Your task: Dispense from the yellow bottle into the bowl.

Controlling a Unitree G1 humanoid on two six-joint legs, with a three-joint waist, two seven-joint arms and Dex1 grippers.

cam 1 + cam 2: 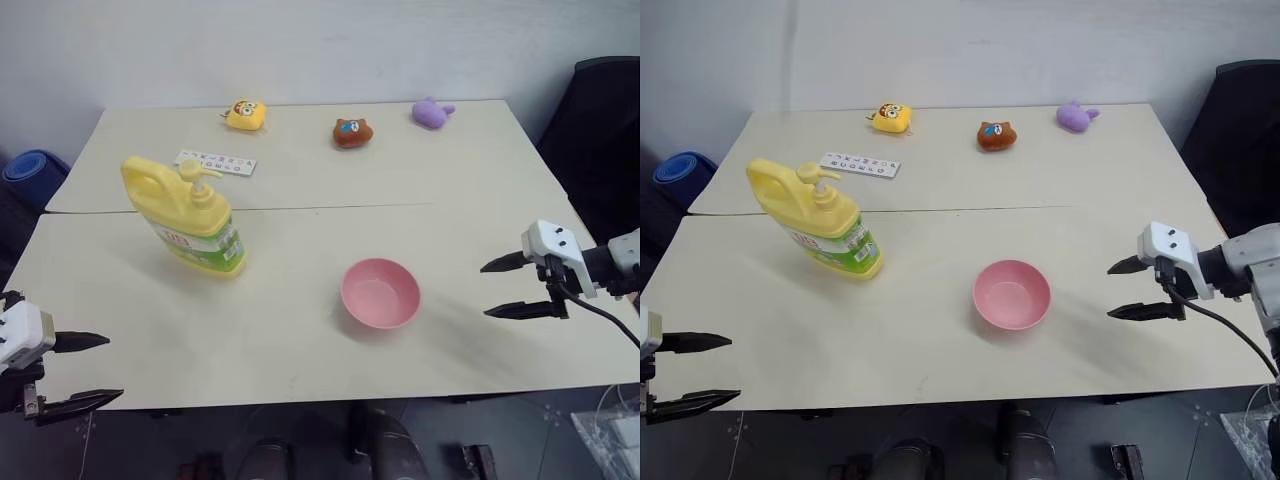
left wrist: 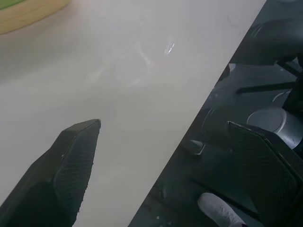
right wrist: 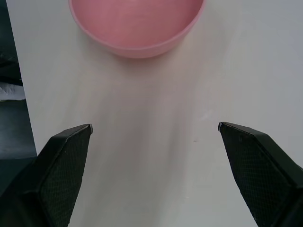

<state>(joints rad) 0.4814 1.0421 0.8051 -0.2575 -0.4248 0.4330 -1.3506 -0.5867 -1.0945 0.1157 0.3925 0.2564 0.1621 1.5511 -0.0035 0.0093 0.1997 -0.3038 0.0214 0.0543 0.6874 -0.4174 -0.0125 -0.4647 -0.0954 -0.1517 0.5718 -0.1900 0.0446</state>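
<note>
On the cream tabletop [image 1: 300, 330], taking its middle as a clock face, the large yellow plastic jug with the pump top and green-and-white label [image 1: 190, 215] stands upright at about 9 o'clock, and the small round pink plastic bowl [image 1: 380, 293] sits at about 4 o'clock, well apart from it. I see nothing in the bowl, so I judge the dispensing not yet begun.

My right gripper [image 1: 513, 287] hangs over the tabletop, inside the right edge, at 3 to 4 o'clock with its 2 black fingers spread wide and nothing between them, pointing toward the bowl. My left gripper [image 1: 87, 371] sits off the near edge around 8 o'clock, likewise spread and empty.

The step I have in hand is the reach. To do it well, I would bring jug and bowl together first: the spout has to end up over the bowl's hollow, so I would slide the bowl toward 9 o'clock with the right gripper, or carry the jug by its side handle with the left. For the press, 1 gripper should steady the jug's body while the other pushes straight down on the pump head; an off-centre push could tip the jug. I would keep clear of the 3 small plush toys at 12 o'clock [image 1: 352, 132] and the white card [image 1: 216, 162].
</note>
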